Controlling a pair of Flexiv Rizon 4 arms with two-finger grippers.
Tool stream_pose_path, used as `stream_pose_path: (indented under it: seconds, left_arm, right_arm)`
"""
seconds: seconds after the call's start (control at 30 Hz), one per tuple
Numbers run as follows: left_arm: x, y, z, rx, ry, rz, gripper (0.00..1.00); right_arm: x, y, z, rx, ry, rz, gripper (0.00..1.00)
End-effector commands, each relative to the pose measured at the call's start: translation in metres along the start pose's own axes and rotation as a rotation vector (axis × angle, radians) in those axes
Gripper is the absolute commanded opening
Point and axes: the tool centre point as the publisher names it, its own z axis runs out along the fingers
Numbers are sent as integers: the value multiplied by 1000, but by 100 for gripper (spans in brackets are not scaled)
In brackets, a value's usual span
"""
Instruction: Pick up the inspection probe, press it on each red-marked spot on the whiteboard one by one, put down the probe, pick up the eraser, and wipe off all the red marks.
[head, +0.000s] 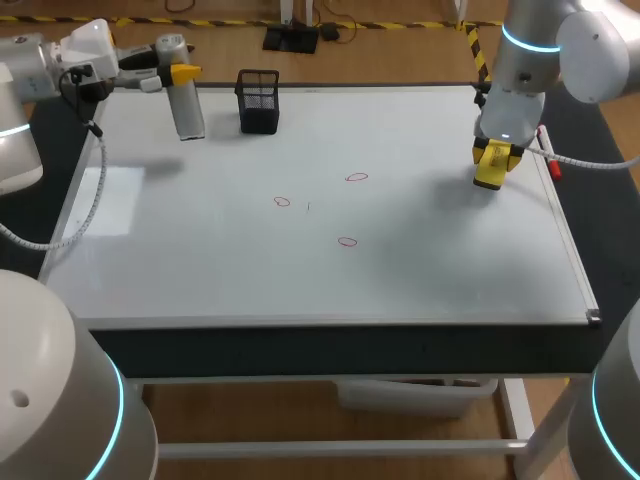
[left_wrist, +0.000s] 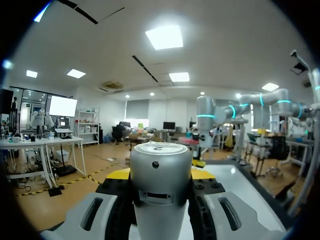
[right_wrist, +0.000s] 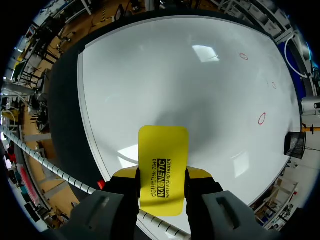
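While left claw (left_wrist: 160, 175) grips probe (head: 188, 115) over whiteboard (head: 200, 260) far-left corner, right claw (right_wrist: 162, 172) clamps eraser (right_wrist: 163, 150) above its right edge; probing step: next, lower probe onto a red mark (head: 356, 177).

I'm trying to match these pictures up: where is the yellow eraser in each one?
Head view: the eraser is at the whiteboard's right side, in the right tool.
Left wrist view: not in it.
Right wrist view: the eraser is clamped in that tool.
Shared landmark: the black mesh cup.
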Motion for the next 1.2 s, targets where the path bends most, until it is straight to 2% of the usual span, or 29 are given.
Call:
stream_pose_path:
  seconds: [0.03, 0.33, 0.6, 1.03, 1.2]
  left_arm:
    - [4, 2, 15, 0, 41, -18, 0]
    - [43, 4, 42, 50, 158, -72, 0]
    - [84, 10, 66, 50, 284, -68, 0]
    - [145, 25, 97, 68, 410, -60, 0]
    - [161, 32, 106, 85, 456, -53, 0]
  right_arm:
    - [1, 0, -1, 3, 3, -2, 0]
    - [1, 0, -1, 3, 3, -2, 0]
    - [1, 0, -1, 3, 3, -2, 0]
    - [1, 0, -1, 3, 3, -2, 0]
    - [1, 0, -1, 3, 3, -2, 0]
